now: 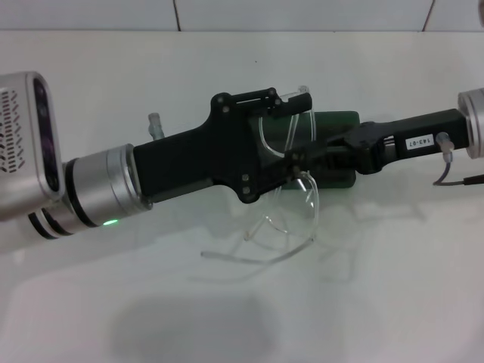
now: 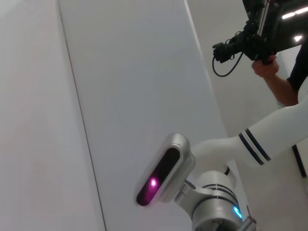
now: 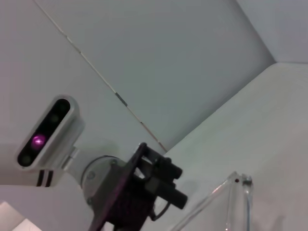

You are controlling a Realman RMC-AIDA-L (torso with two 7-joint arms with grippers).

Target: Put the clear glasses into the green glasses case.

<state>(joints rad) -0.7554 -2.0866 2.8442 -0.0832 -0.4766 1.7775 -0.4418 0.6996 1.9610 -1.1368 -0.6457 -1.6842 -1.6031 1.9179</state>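
White table, clear glasses under left pincer, right pincer alongside.

Head downward; wrist views upward, wallward.

Clear glasses held aloft, arms unfolded, just before green glasses case, itself partly hidden, lying behind

White table before white tiled wall
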